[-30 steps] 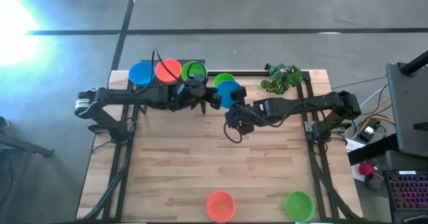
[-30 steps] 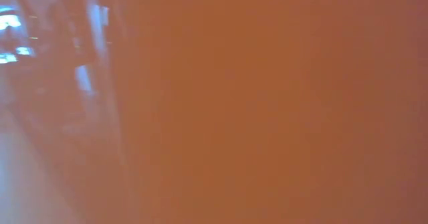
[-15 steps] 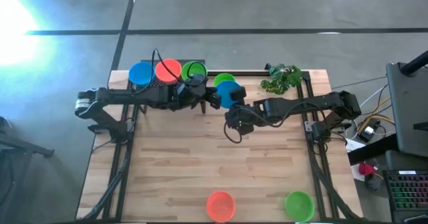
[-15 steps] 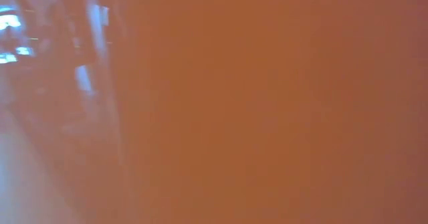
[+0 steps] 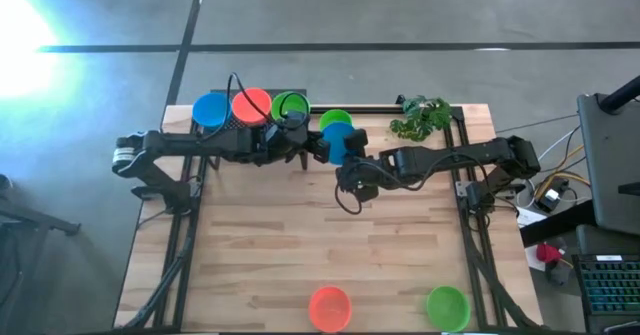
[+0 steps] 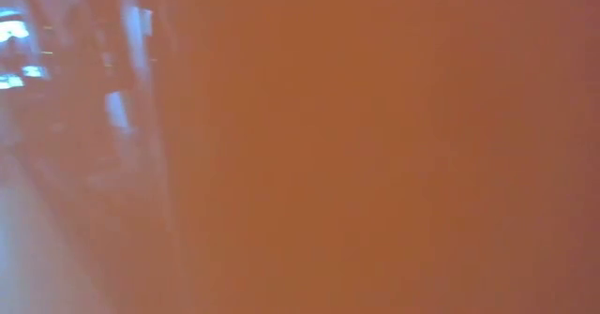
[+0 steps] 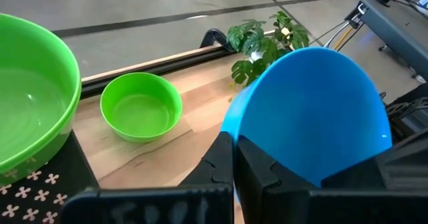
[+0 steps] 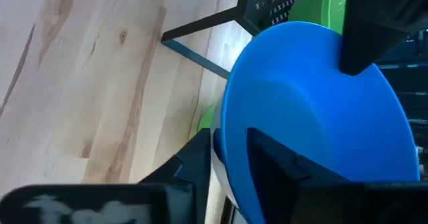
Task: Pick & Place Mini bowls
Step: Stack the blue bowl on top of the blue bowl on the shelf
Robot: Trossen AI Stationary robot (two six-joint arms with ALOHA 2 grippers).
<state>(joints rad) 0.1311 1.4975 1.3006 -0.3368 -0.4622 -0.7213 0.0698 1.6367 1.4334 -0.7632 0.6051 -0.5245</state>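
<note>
Handover: the blue bowl (image 5: 340,141) hangs between both arms near the back middle of the worktop (image 5: 300,245), just in front of a loose green bowl (image 5: 334,120).
Left end effector (image 7: 234,158): pressed together on the blue bowl's rim.
Right end effector (image 8: 227,158): straddles the opposite rim with a slight gap; whether it grips cannot be told.
Orientation: the bowl is held tilted, its opening mostly up; a round bowl has no long axis, only the rim plane, tilted.
Doing it well: judged from this, one arm should let go fully before the other pulls, drawing off along the rim plane.
Stand (image 5: 262,135): black mesh, carrying blue, orange-red and green bowls.
Low view: blocked by orange.
</note>
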